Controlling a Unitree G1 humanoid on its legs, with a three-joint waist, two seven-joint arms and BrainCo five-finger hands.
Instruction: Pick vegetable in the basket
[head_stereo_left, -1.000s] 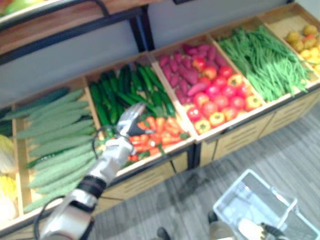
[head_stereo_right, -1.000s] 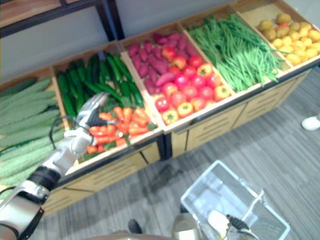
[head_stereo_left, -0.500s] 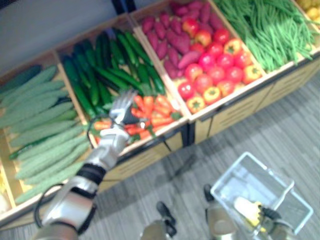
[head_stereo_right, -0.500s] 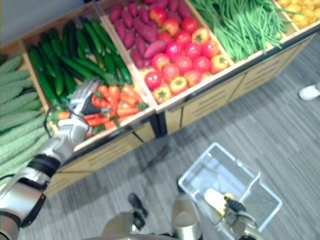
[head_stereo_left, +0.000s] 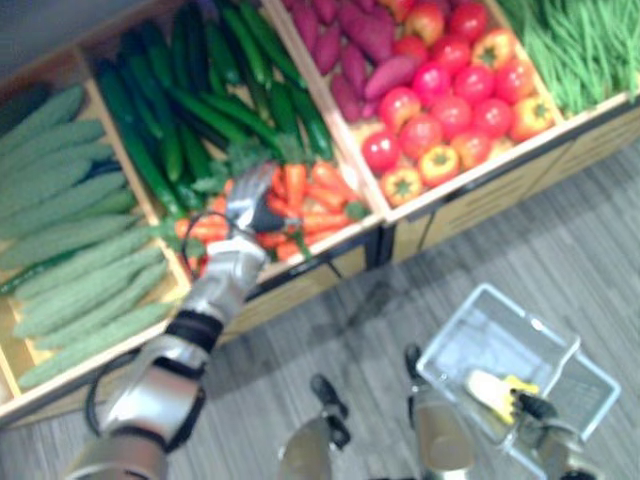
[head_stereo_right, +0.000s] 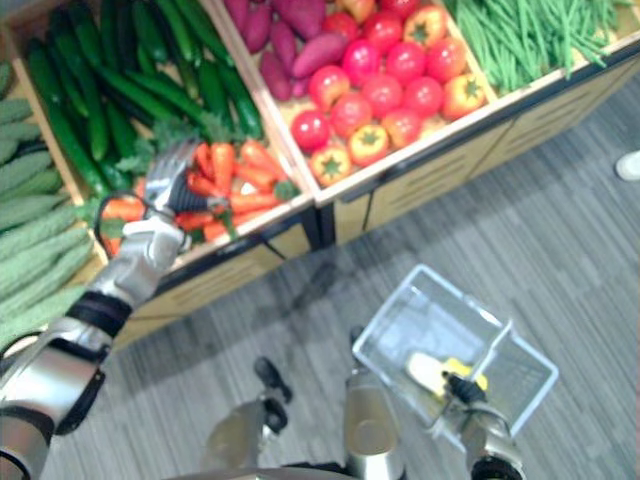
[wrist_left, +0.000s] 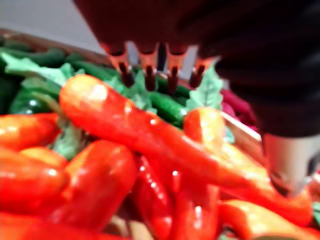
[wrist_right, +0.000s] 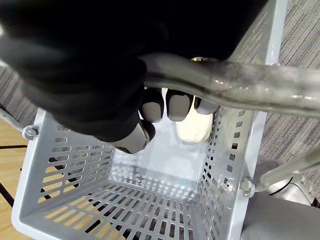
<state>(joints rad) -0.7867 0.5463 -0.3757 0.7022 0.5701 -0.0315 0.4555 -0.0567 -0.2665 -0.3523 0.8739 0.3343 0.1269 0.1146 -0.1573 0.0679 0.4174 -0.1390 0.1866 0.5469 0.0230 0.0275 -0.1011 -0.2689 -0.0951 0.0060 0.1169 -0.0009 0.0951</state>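
While the left hand (head_stereo_left: 247, 203) hangs over the carrots (head_stereo_left: 315, 205), its fingers (wrist_left: 148, 67) are straight and spread, holding nothing. One long carrot (wrist_left: 150, 135) lies just beneath them. Their tips reach past it toward the leafy tops (wrist_left: 135, 92), and the thumb (wrist_left: 285, 162) stands by its far end. I cannot tell whether hand and carrot touch. The right hand (wrist_right: 115, 95) is curled round the handle (wrist_right: 235, 85) of the basket (head_stereo_right: 395, 325), which holds a pale item (wrist_right: 192, 130).
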